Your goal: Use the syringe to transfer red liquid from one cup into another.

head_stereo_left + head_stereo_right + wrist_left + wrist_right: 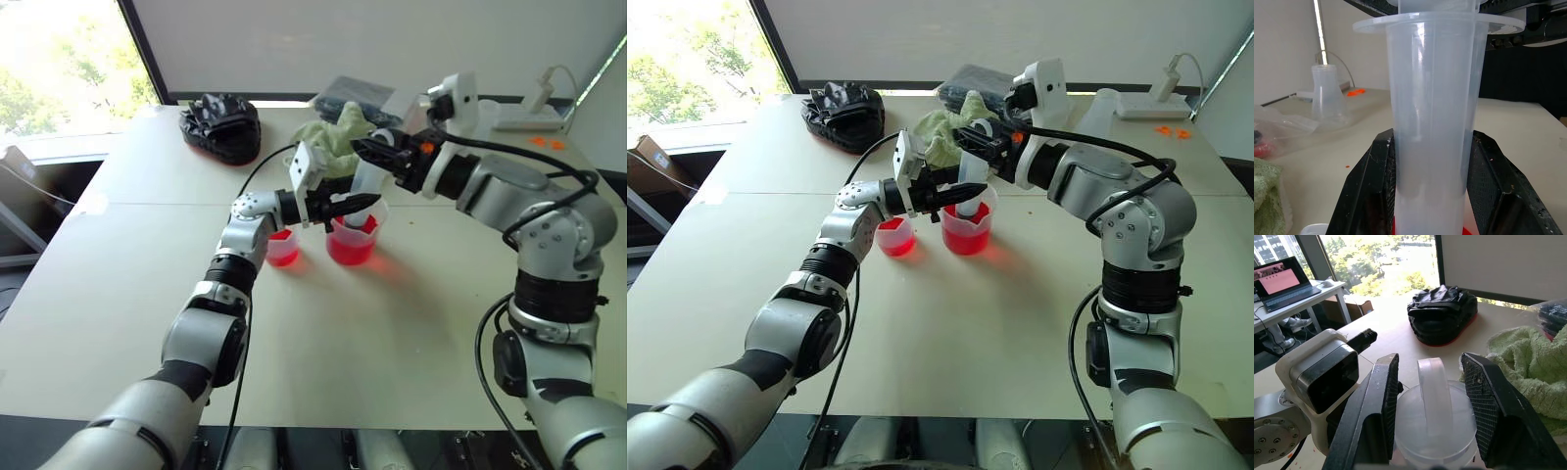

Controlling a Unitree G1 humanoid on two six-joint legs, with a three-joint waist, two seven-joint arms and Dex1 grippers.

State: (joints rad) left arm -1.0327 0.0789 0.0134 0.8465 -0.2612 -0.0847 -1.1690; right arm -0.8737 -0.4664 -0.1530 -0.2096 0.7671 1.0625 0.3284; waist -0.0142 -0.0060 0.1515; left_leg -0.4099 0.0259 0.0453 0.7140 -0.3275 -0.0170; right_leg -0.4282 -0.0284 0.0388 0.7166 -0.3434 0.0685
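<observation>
The clear syringe stands upright with its lower end in the larger beaker, which holds red liquid. My left gripper is shut on the syringe barrel from the side. My right gripper is above it, with one finger on each side of the plunger's top handle and small gaps still showing, so it is open. The smaller cup, also holding some red liquid, stands just left of the beaker.
A black bag lies at the far left of the table. A green towel and a plastic packet lie behind the cups. A white power strip and orange bits are at far right.
</observation>
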